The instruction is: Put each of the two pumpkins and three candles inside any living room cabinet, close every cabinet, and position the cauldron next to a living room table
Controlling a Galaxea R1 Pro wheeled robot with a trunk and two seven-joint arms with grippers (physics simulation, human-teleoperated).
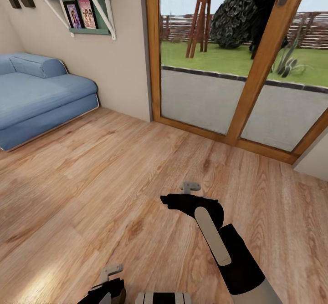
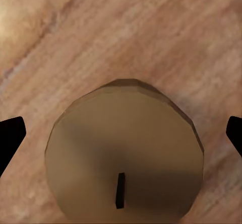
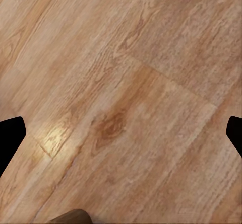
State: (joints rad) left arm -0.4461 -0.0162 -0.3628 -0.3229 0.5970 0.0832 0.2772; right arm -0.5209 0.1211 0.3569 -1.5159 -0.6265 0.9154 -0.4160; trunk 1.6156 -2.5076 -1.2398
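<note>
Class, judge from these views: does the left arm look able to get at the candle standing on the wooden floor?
Probably yes. In the left wrist view the candle stands upright on the floor between the open left gripper's fingertips, with nothing between them. Whether the fingers are low enough cannot be told.

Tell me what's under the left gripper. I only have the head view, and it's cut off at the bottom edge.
Observer: A candle stands upright on the wooden floor, right below the left gripper.
Operator: Are the fingers touching it?
Observer: No, the fingers are spread wide, clear of its sides.
Operator: And the right gripper?
Observer: The right gripper is open, with nothing between its fingers, just floor planks beneath.
</note>
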